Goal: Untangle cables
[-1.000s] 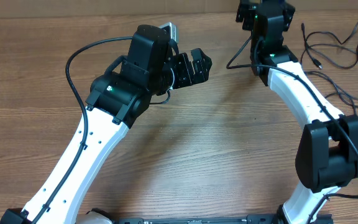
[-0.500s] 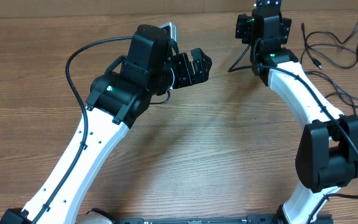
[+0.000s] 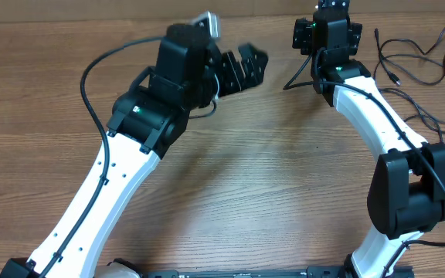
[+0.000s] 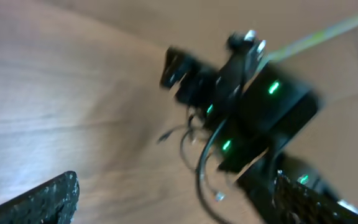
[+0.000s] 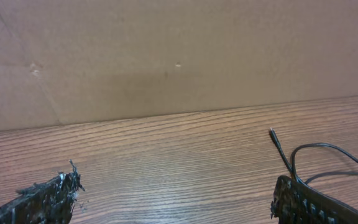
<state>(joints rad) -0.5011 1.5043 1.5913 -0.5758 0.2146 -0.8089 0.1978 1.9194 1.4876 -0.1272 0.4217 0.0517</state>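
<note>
cables [image 5: 319,145] loose, just beside right fingers [image 5: 319,205]

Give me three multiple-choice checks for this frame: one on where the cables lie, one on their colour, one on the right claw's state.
1. Seen from overhead, where do the cables lie on the table?
A. At the near edge, between the arm bases
B. At the far right, beside the right arm
C. Under the left arm

2. What colour are the cables?
A. Black
B. White
C. Red

3. What state is the right claw in?
A. Shut on a cable
B. Shut and empty
C. Open, holding nothing

Answers:
1 B: the overhead view shows them looping loose at the far right.
2 A: every cord shows black against the wood.
3 C: in the right wrist view its fingers stand wide apart with only bare wood between them.
</note>
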